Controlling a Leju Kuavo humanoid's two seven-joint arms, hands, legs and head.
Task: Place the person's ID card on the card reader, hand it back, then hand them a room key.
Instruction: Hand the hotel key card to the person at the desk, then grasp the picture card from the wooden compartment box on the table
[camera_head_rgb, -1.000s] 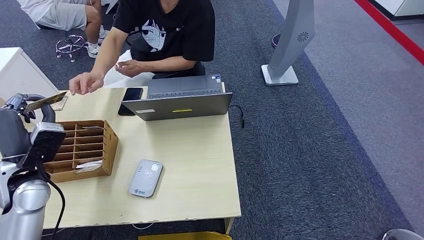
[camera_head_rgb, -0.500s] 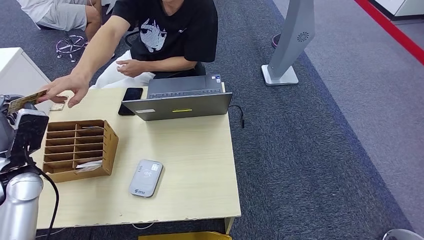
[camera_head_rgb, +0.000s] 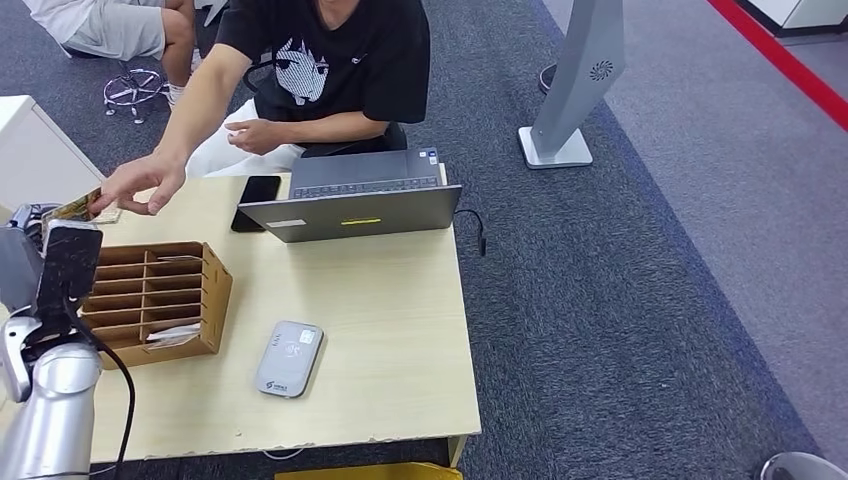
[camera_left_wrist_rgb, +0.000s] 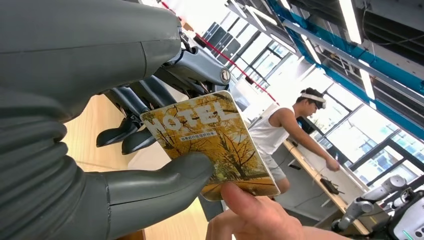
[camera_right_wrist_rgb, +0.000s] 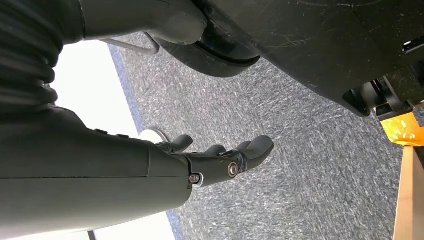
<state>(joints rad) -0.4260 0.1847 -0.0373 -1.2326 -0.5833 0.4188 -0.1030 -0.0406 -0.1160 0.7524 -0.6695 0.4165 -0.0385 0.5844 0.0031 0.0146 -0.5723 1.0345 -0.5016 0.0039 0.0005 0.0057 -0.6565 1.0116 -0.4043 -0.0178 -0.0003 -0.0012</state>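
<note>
Reaching in at the upper left, the person's hand (camera_head_rgb: 140, 184) is touching the room key (camera_left_wrist_rgb: 215, 142), which the left hand (camera_left_wrist_rgb: 125, 130) is pinching above the desk (camera_head_rgb: 380, 300). Right hand (camera_right_wrist_rgb: 220, 160) is hanging slack, fingers apart, over grey carpet (camera_head_rgb: 650, 250).

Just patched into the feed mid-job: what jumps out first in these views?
The handover at the table's far left corner: the robot's left hand pinches a yellow autumn-tree card printed HOTEL while the seated person's hand takes its other end. On the pale wooden table sit a brown slotted cardboard organiser, a grey card reader and an open grey laptop. The right hand hangs open above carpet.
</note>
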